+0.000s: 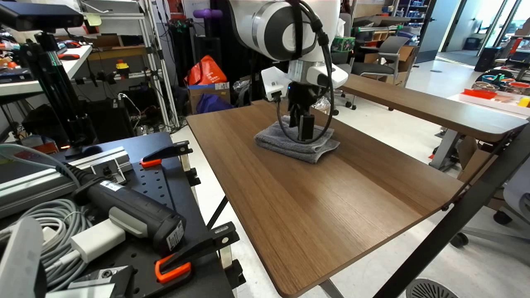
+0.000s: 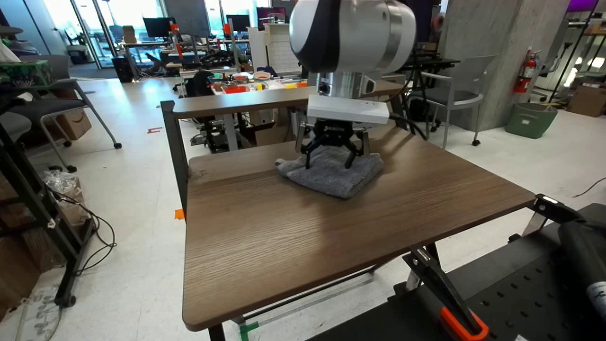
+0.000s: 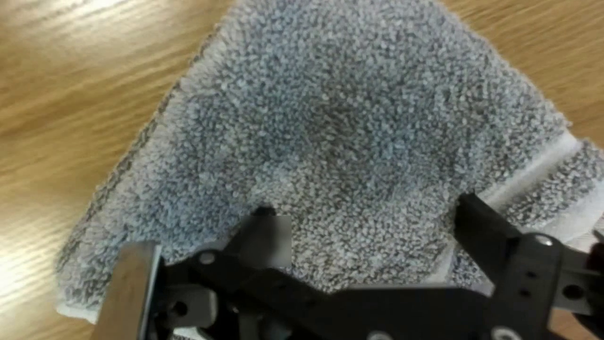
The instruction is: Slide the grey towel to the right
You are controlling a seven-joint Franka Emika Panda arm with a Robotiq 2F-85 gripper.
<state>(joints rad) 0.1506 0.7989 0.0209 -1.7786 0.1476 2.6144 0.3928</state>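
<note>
Grey terry, folded into a soft pad: that's our towel (image 2: 334, 182), lying on the far part of the wooden surface (image 2: 265, 237) in an exterior view, and the tool (image 2: 328, 166) stands straight above it! Fingers (image 2: 307, 162) spread well apart, nothing gripped, both tips seeming to meet the top of the cloth. So the step in hand, I'd call it, is setting contact for the slide. The surface's far edge runs just beyond the towel, a raised shelf (image 2: 251, 100) past that, while wood grain stretches off to left and right and towards the near side. Now watch the cable (image 1: 331, 97) in an exterior view: it loops low, directly in front of the towel, and could drag on the pile in a sweep. From there the towel's right corner sits near the right edge, and the longest run of wood is towards the near end. Down to the wrist view: two black tips, towel filling the gap between them, surface showing along the left and at the far right. Next, in my judgement: light downward pressure, or a pinched fold, then a low, level push. Which way the robot's right lies, these views don't settle, so mind that close edge!
</note>
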